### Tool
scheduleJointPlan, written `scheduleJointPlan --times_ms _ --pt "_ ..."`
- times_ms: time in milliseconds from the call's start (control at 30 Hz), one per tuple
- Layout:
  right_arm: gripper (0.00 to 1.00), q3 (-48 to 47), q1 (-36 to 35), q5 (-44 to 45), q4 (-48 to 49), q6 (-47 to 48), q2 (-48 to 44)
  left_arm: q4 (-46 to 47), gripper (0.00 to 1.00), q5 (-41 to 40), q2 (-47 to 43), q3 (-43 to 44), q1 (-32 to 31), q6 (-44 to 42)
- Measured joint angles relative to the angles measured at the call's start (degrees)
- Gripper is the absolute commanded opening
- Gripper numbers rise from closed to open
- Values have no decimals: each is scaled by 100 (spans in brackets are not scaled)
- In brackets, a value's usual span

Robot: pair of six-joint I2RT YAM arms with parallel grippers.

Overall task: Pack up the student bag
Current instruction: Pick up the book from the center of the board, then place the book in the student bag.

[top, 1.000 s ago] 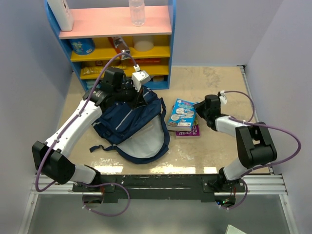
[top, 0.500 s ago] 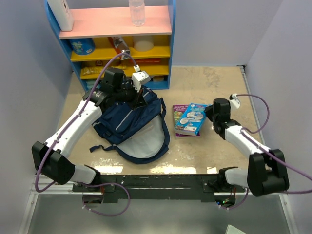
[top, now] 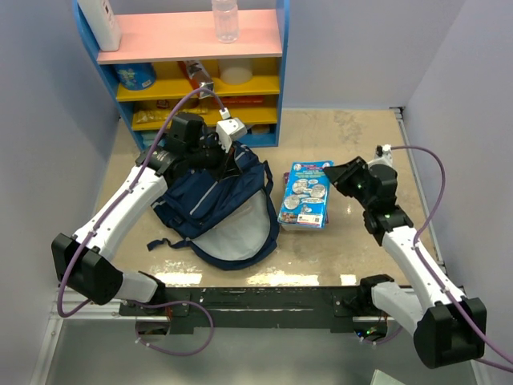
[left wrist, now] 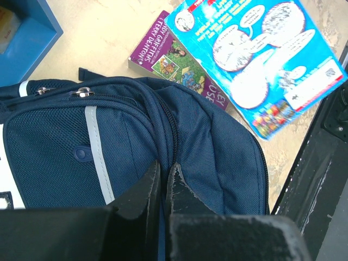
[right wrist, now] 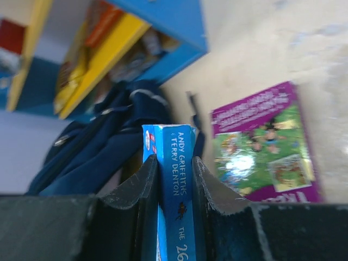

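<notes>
One navy grey-striped student bag (top: pixel 210 204), left hand (left wrist: pixel 163 169) pinching it, right hand (right wrist: pixel 174 163) pinching book (top: pixel 304 194)

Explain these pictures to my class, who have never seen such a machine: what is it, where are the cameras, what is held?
Two white robot arms are bolted at a table's near edge. One picture looks down from above; the others come from a camera on each wrist. The left arm has its jaws shut on the fabric of a navy backpack lying on the table. The right arm has its jaws gripping a blue book near its spine, above a purple book lying flat. A blue shelf stands behind.
</notes>
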State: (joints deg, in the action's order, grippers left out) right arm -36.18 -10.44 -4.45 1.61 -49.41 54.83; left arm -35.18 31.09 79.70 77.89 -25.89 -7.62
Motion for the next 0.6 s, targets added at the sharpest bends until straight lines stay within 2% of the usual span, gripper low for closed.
scheduleJointPlan --times_ms 167,300,433,600 --pt "0 -90 0 -1049 437 -389 -74 17 0 -2 0 0 0 2" --pt "0 70 0 -1821 1182 -1115 -72 24 0 -2 0 0 0 4" --pt "0 605 -133 -2247 1937 -1674 9 26 0 -2 0 0 0 4" --pt "0 1047 -813 -2332 2476 -1952 686 28 0 0 0 0 0 9"
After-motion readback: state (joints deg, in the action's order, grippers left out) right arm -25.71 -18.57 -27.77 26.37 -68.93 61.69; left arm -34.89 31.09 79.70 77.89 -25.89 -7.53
